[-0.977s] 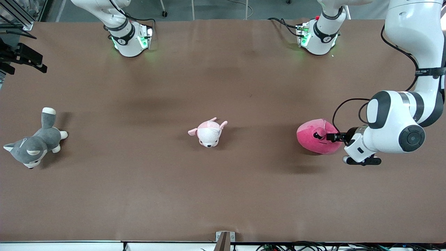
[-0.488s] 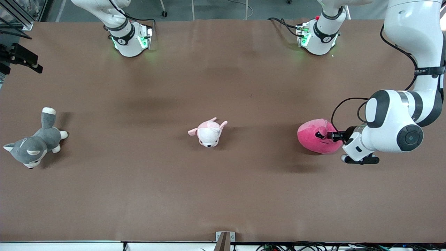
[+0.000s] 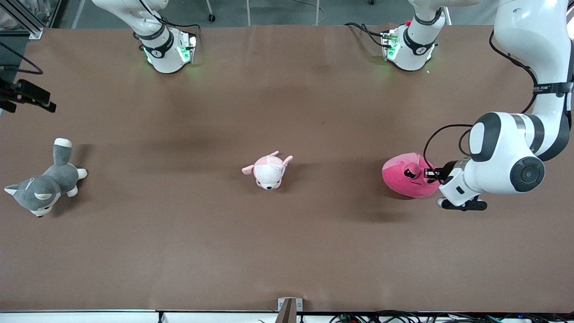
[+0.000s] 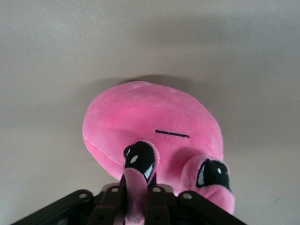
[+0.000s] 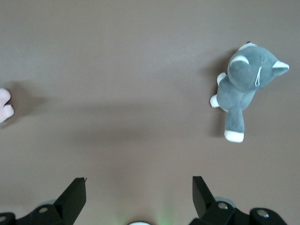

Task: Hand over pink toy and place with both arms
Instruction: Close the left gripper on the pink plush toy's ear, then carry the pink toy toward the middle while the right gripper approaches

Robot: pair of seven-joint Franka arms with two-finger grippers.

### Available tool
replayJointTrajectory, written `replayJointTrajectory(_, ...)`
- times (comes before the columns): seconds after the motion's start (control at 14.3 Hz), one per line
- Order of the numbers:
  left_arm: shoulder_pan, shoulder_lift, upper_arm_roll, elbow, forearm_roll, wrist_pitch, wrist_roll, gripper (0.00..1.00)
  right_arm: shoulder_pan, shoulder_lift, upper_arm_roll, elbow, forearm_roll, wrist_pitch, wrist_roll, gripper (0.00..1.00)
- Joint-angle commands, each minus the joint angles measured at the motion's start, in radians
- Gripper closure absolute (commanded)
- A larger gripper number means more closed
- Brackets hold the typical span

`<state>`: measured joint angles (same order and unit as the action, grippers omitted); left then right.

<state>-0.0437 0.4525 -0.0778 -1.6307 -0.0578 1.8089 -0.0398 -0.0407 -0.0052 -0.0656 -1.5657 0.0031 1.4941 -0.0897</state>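
Observation:
The pink toy, a round hot-pink blob plush with two stalk eyes, lies on the brown table toward the left arm's end. My left gripper is low beside it and shut on one eye stalk, which is pinched between the fingers in the left wrist view. The toy's body fills the middle of that view. My right gripper is open and empty, high over the right arm's end of the table. Its black hand shows at the edge of the front view.
A pale pink-and-white puppy plush lies at the table's middle. A grey husky plush lies toward the right arm's end and shows in the right wrist view. The arm bases stand along the table's back edge.
My left gripper has closed on the eye stalk. The right hand has moved nearer in the front view.

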Motion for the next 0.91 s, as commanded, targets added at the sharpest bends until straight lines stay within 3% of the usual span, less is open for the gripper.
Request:
replayJointTrajectory(0.0,-0.001,-0.041,-0.016,0.020,-0.011,-0.013,0.008,1.00,-0.021,0.085,0.010,0.010,-0.009,0.041,-0.015,0.00)
replayJointTrajectory(0.21,-0.007,-0.046,-0.052,0.119,-0.014,-0.095,-0.009,1.00,-0.019,0.119,0.010,0.012,-0.040,0.095,-0.067,0.00)
replayJointTrajectory(0.42,-0.010,-0.046,-0.100,0.211,-0.114,-0.149,-0.121,1.00,-0.021,0.122,0.010,0.009,-0.023,0.087,0.002,0.00)
replayJointTrajectory(0.7,-0.021,-0.031,-0.268,0.334,-0.137,-0.161,-0.380,1.00,0.088,0.122,0.024,0.009,-0.003,0.083,0.457,0.00)
replayJointTrajectory(0.84,-0.091,-0.017,-0.300,0.402,-0.137,-0.154,-0.529,1.00,0.162,0.128,0.023,0.010,0.084,0.095,0.693,0.00)
